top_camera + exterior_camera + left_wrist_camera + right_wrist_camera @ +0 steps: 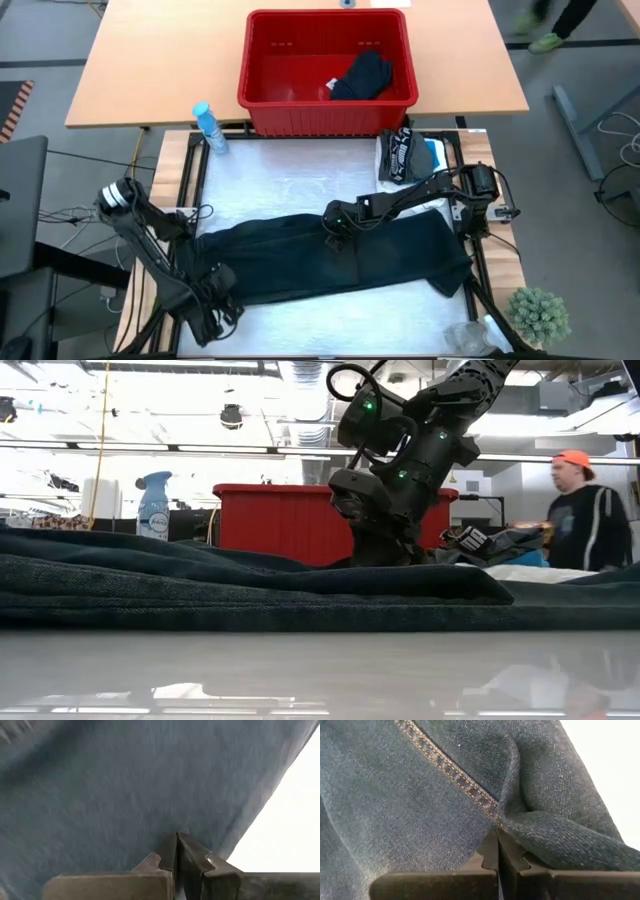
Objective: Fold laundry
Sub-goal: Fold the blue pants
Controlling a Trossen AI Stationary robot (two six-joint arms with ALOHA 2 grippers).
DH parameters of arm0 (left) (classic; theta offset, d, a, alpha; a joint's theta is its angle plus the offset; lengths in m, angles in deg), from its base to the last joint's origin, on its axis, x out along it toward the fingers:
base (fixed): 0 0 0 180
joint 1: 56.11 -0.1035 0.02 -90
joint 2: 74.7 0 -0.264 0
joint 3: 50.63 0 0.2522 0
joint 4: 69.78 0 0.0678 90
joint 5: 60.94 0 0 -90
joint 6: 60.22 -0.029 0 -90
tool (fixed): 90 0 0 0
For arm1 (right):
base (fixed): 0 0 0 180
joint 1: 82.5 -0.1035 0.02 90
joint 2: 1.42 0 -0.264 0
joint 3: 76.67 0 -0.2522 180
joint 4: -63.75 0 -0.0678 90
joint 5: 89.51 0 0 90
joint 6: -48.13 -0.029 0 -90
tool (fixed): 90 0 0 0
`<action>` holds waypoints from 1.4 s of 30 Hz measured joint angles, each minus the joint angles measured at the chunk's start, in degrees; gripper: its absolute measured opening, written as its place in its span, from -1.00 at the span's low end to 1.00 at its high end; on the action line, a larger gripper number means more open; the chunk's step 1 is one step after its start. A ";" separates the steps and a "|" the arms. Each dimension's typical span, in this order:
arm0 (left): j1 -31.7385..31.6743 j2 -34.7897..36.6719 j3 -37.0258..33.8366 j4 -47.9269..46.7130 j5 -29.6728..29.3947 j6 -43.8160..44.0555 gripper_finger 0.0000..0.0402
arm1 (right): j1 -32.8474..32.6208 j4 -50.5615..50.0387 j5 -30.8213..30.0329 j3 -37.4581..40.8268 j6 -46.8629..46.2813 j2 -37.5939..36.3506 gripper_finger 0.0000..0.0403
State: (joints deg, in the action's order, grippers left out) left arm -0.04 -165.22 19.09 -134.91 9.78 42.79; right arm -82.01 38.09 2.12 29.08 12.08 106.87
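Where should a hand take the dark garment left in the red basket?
Grip the dark garment at the top of its bunched heap, coming straight down from above. It sits crumpled against the red basket's right wall, whose sides block any sideways approach. One hand is busy: the right hand is shut on the dark trousers; the left hand is empty.

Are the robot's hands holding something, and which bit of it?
Only the right hand pinches the long dark trousers. The left hand is shut but empty, above the trousers' left end; the right hand is shut by an orange-stitched seam near the middle.
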 joint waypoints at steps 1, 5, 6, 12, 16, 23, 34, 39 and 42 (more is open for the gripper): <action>0.43 -0.72 0.19 0.54 1.24 0.18 -1.00 | 0.00 0.00 0.00 0.00 -0.08 0.00 -0.90; 2.37 -1.29 2.02 0.34 4.19 0.71 -1.00 | 0.01 -0.11 -0.21 0.00 -0.98 0.00 -0.90; 2.88 -1.23 2.41 -0.33 5.35 1.02 -1.00 | 0.05 -0.30 -0.40 0.00 -1.75 -0.02 -0.90; 7.51 -0.85 3.17 -2.23 9.06 8.31 -1.00 | 0.26 -2.85 -2.28 -0.04 -5.36 -0.06 -0.90; 9.65 -0.85 3.17 -5.60 9.43 13.28 -1.00 | 0.50 -5.18 -3.75 -0.04 -8.22 -0.07 -0.90; 11.11 -0.85 3.17 -11.77 9.13 17.27 -1.00 | 0.35 -7.10 -7.37 0.13 -9.79 -0.86 -0.90; 11.04 4.15 3.17 -17.51 -2.88 24.10 -1.00 | 0.45 -7.67 -4.49 -7.04 -7.16 -10.43 -0.90; 10.89 7.71 3.17 -18.90 -10.27 23.02 -1.00 | 0.46 -5.64 -3.12 -11.86 -5.27 -10.64 -0.90; 10.30 9.19 3.17 -20.78 -13.33 23.30 -1.00 | 0.48 -2.16 -2.05 -15.27 -2.69 -9.08 -0.90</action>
State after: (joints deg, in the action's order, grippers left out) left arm 10.26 -156.03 22.26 -155.69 -3.55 66.09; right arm -81.54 35.93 0.07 13.81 9.38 97.79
